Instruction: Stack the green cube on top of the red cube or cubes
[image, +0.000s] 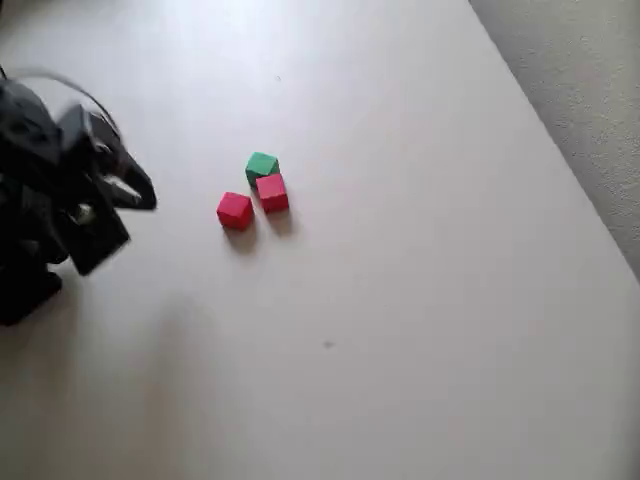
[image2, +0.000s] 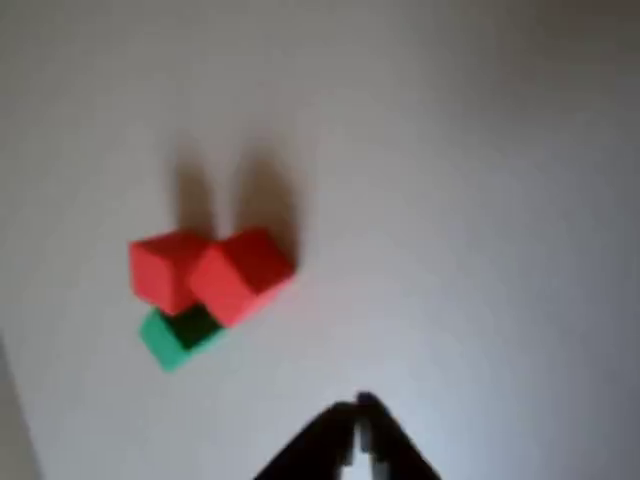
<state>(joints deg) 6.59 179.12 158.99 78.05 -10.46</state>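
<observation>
The gripper (image2: 360, 415) is seen with its fingertips pressed together, holding nothing, well apart from the cubes. In the wrist view the green cube (image2: 172, 340) lies ahead and to the left of it, on the table (image2: 480, 200), touching one red cube (image2: 240, 272) and partly hidden behind it; the other red cube (image2: 160, 268) sits just beyond. The approach step is judged to be in hand. Next, the jaws must be spread and brought over the green cube, which is crowded by its neighbour.

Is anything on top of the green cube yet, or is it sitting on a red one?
Neither. The green cube lies on the table, top bare, against one red cube; the other red cube is beside it. In the wrist view they partly cover it.
</observation>
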